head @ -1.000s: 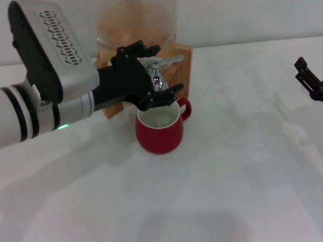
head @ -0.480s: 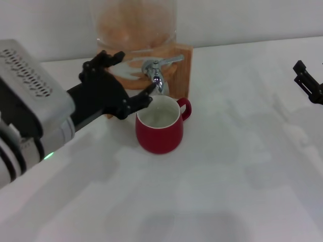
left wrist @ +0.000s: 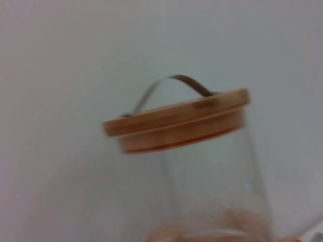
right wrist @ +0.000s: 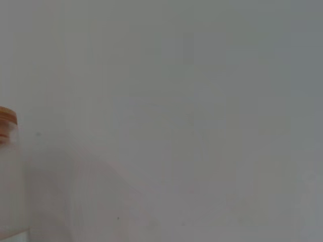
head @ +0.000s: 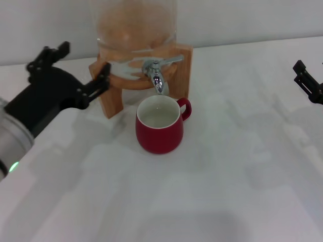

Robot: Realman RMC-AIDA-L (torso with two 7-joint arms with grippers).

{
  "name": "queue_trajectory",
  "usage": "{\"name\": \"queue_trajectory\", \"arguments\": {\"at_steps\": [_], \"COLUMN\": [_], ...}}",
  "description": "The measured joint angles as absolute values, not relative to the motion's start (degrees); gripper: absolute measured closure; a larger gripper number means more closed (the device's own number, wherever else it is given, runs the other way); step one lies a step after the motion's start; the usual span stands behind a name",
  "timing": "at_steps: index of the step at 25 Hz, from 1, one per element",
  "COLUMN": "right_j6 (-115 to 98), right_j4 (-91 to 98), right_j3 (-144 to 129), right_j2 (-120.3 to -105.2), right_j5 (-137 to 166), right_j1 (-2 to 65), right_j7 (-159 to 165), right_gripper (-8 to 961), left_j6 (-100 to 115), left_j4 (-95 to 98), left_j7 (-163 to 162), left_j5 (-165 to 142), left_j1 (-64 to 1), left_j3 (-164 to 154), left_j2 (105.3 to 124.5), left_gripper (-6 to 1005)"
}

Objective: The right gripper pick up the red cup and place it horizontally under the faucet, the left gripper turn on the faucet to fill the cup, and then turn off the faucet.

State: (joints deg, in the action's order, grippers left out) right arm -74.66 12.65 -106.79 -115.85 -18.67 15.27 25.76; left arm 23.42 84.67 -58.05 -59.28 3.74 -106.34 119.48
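Note:
The red cup (head: 159, 128) stands upright on the white table, its cream inside showing and its handle pointing right. The chrome faucet (head: 156, 75) hangs directly over its rim, with the flat lever reaching to the right. My left gripper (head: 83, 60) is open and empty at the left of the wooden stand, well apart from the faucet and the cup. At the right edge of the head view, my right gripper (head: 303, 73) shows only in part, far from the cup, its fingertips wide apart and holding nothing.
The glass dispenser (head: 136, 25) sits in a wooden stand (head: 184, 70) at the back. Its wooden lid (left wrist: 176, 118) with a metal handle fills the left wrist view. The right wrist view shows a sliver of the lid (right wrist: 6, 121) and a plain wall.
My left gripper has drawn back from the faucet to the left and now hangs clear of it. The cup and the right gripper have not moved.

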Motion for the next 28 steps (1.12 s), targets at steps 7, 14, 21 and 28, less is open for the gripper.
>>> {"name": "queue_trajectory", "arguments": {"at_steps": [7, 14, 21, 28], "right_j6": [-74.7, -74.7, -74.9, -74.5], "right_j4": [12.7, 13.1, 13.3, 13.4], "right_j3": [-106.8, -106.8, -106.5, -106.4], "right_j2": [-115.75, -115.75, -115.75, -115.84], "right_j5": [-18.6, -18.6, -18.8, -18.8], "right_j1": [15.3, 15.7, 17.2, 19.1], "right_j7": [25.6, 25.3, 25.1, 24.3], "right_gripper": [108, 108, 108, 108], "left_j6": [31.8, 46.2, 56.1, 63.4], "left_j4": [77.9, 65.7, 54.7, 44.8], "left_j7": [-38.1, -29.9, -29.2, -29.0], "left_j5": [-32.7, -16.9, -11.0, -9.4], "left_j1": [7.3, 8.1, 6.6, 2.7], "left_j3": [-104.7, -100.1, -93.4, -86.2], "left_j2": [119.53, 119.37, 119.38, 119.41], "left_gripper": [124, 124, 124, 124]}}
